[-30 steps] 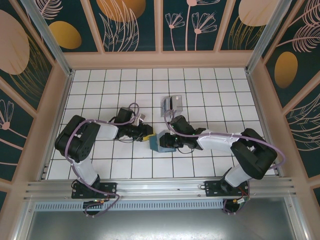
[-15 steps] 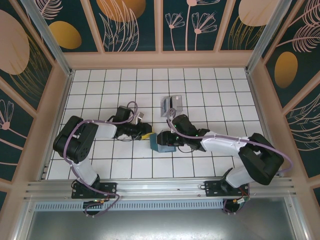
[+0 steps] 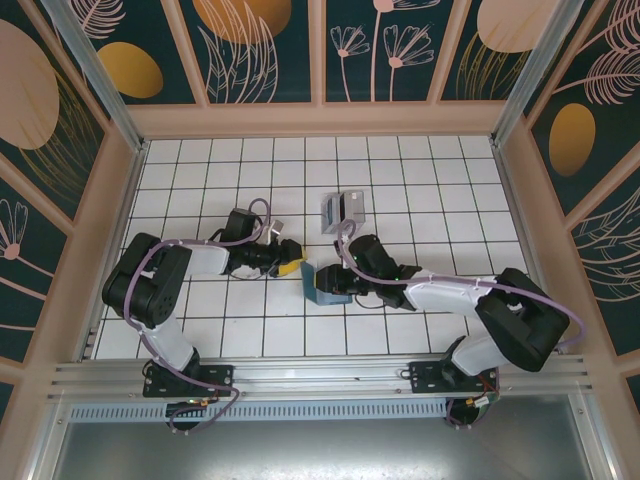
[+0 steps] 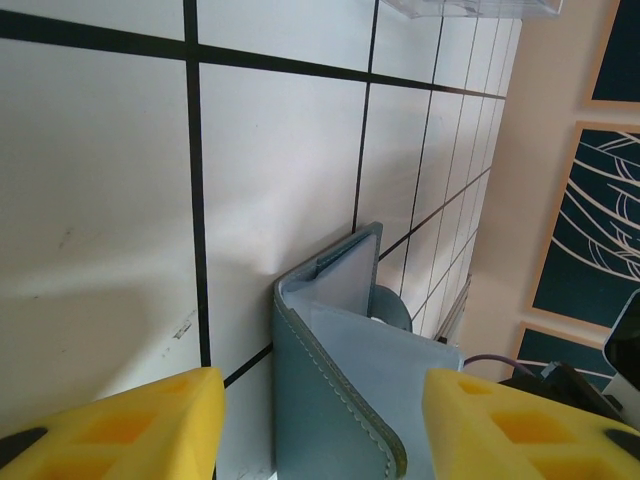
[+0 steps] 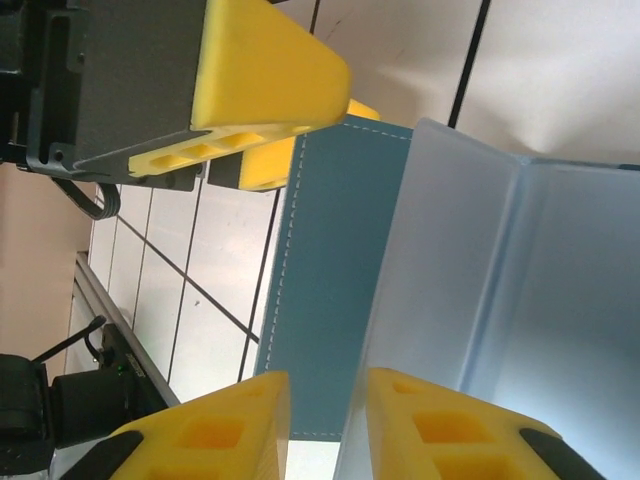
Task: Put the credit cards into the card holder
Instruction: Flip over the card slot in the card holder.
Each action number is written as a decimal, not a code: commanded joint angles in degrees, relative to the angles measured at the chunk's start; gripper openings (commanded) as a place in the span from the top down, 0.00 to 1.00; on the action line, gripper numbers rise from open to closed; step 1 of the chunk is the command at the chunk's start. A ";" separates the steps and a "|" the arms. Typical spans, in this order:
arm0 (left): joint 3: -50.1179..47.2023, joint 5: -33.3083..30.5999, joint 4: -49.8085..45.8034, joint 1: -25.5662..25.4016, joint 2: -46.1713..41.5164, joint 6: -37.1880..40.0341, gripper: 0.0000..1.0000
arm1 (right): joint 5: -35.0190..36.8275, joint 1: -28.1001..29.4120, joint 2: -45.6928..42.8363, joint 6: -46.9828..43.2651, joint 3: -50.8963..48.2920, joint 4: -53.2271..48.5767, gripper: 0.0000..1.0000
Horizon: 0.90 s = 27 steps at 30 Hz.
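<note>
Holding the holder [image 3: 315,288] open is the step I judge myself to be in; no card has gone in yet. It sits near the middle of the table [image 3: 200,320], standing on its edge and spread like a half-open book. My right wrist view shows the teal cover [image 5: 320,280] beside the pale, clear inner pocket [image 5: 520,300].

My right claw [image 3: 338,280] is at the holder. Its fingers [image 5: 215,435] are close together with the edge of the teal cover and the pocket running into the narrow gap, but not pinched on that leaf. My left claw [image 3: 287,268] is at the holder's other side. Its yellow fingers [image 4: 110,420] stand well apart, with the holder's edge between them.

The cards [image 3: 343,209] stand in a small grey cluster farther out on the table, apart from the holder and from both claws.

Next, I think, the free left claw has to leave the holder and go for a card while the right keeps the pocket spread. That calls for care: the cards are thin and stand upright, so I would need to catch one by an edge. I would then bring it in line with the pocket's mouth, without knocking the holder shut or dragging it away from the right claw.
</note>
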 commanded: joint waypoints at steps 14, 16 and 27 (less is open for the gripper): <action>-0.56 2.54 2.11 0.03 -1.55 0.92 0.43 | -0.64 1.12 5.53 2.43 -0.87 6.04 0.69; -0.52 2.93 2.20 -0.02 -3.26 1.00 0.44 | 0.02 1.09 6.27 2.28 -0.46 4.75 0.67; 0.09 1.18 -0.91 -1.23 -2.29 3.88 0.45 | -0.37 2.46 11.48 0.63 3.68 3.27 0.59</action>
